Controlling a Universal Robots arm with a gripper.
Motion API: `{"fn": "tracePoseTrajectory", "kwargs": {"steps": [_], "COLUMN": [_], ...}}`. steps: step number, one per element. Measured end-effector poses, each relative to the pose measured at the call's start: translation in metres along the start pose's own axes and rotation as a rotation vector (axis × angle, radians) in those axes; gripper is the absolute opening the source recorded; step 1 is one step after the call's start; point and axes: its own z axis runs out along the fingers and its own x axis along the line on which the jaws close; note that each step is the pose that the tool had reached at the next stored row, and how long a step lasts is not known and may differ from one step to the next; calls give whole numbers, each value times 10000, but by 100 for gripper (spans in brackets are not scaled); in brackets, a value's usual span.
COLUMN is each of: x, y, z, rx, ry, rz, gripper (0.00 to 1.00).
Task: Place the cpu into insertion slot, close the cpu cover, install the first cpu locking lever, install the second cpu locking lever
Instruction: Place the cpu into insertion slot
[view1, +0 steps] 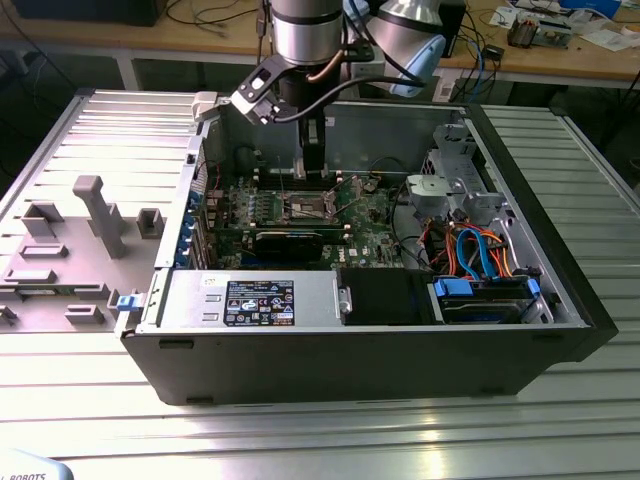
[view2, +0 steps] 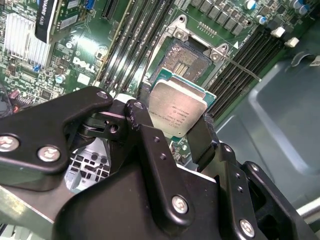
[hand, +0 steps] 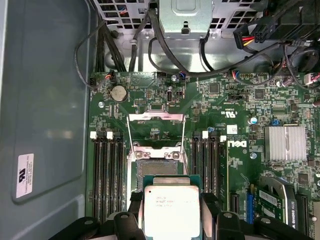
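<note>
The ribbed metal desk (view1: 300, 440) carries an open computer case (view1: 350, 365) at its centre. At 9 o'clock from the case, grey blocks (view1: 100, 215) stand on the desk, with a small blue clip (view1: 125, 302) between them and the case.

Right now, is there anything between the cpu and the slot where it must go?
Nothing visible is in the way. The hand grips the cpu by its edges, close to the slot. The cover stands open on the slot's right side, and no cable or lever crosses the bare socket.
</note>
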Motion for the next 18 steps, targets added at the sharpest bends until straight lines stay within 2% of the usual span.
{"fn": "tracePoseTrajectory", "kwargs": {"steps": [6,8,9,10,11,18], "x": [47,47,47,46,46,46], "y": [-4,-7,-8,-8,-9,-10], "z": [124,139,146,160,170,176], "rx": [-1,-12,-41,-138,-197,-199], "ry": [0,0,0,-2,-2,-1], "rz": [-3,0,1,-3,-4,-4], "gripper": [54,54,54,54,54,54]}}
